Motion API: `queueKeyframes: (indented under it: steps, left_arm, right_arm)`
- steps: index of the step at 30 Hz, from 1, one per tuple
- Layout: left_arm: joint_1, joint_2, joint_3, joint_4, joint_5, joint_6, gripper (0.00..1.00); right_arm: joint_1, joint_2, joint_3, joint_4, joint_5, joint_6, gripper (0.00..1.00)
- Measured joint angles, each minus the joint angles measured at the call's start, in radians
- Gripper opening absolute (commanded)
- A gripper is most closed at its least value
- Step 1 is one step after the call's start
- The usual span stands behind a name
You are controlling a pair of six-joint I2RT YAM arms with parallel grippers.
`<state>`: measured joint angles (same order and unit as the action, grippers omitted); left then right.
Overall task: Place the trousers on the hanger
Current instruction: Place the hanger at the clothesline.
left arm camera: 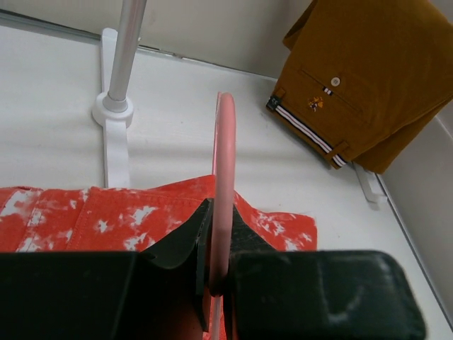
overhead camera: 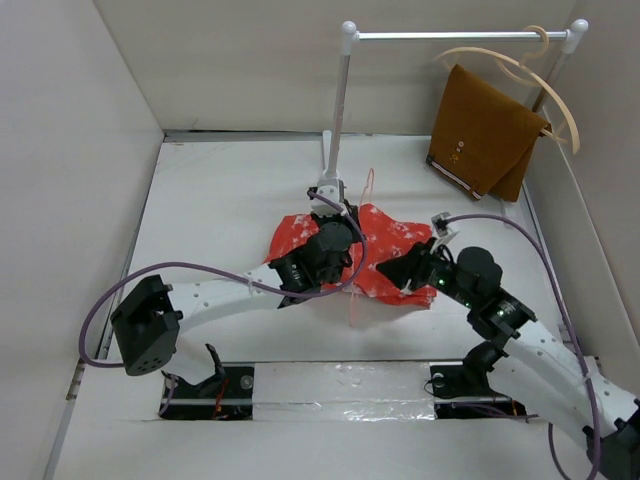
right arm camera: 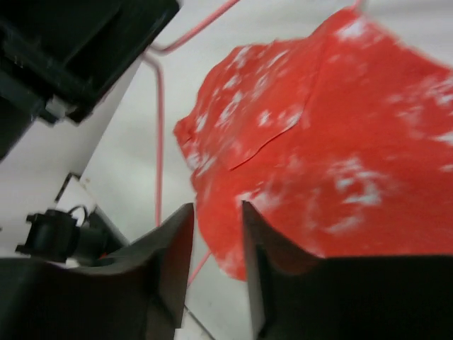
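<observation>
Pink wire is showing between the closed fingers of the left gripper [left arm camera: 221, 230], which is pinching the hanger [left arm camera: 225, 156] and holding it across the middle of the trousers [overhead camera: 395, 250]. These are draped over the hanger's lower bar above the desk [overhead camera: 220, 200] in front of the rack [overhead camera: 340, 110], between the two arms. Being thin and springy, the wire is probably going to flex under any push, so a hold near a corner is looking wiser. The cloth is looking soft, light and floppy, likely sagging wherever it is lifted; its near edge is offering the easiest pinch. Further right, the right gripper [right arm camera: 216, 234] is hovering at that edge with jaws parted, nothing caught between them.
</observation>
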<state>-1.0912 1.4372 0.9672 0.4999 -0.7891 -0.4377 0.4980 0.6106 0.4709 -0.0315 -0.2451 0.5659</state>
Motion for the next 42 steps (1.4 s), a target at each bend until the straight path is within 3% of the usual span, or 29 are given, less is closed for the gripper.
queueKeyframes:
  steps: [4, 9, 20, 27, 28, 34, 37, 42]
  left_arm:
    - [0.0, -0.01, 0.034, -0.056, -0.005, -0.003, 0.0]
    - [-0.005, -0.01, 0.055, -0.105, -0.007, -0.01, 0.0]
    - [-0.008, -0.01, 0.072, -0.161, -0.008, -0.024, 0.0]
    - [-0.007, -0.01, 0.096, -0.174, -0.001, -0.018, 0.01]
    - [-0.007, -0.01, 0.106, -0.176, 0.004, -0.013, 0.12]
    - [-0.006, -0.01, 0.222, -0.181, 0.088, 0.022, 0.38]
    - [-0.004, -0.014, 0.306, -0.177, 0.14, 0.042, 0.49]
    - [0.0, -0.027, 0.429, -0.229, 0.235, 0.08, 0.58]
  right_arm:
    - [0.232, 0.134, 0.068, 0.044, 0.121, 0.042, 0.54]
    - [0.357, 0.297, 0.104, 0.13, 0.222, 0.071, 0.5]
    - [0.4, 0.441, 0.105, 0.242, 0.275, 0.121, 0.02]
    - [0.4, 0.435, 0.104, 0.264, 0.28, 0.15, 0.0]
    - [0.4, 0.428, 0.104, 0.268, 0.28, 0.155, 0.0]
    - [0.373, 0.391, 0.105, 0.287, 0.223, 0.209, 0.0]
    - [0.336, 0.391, 0.114, 0.293, 0.161, 0.24, 0.0]
    - [0.269, 0.38, 0.165, 0.308, 0.068, 0.29, 0.0]
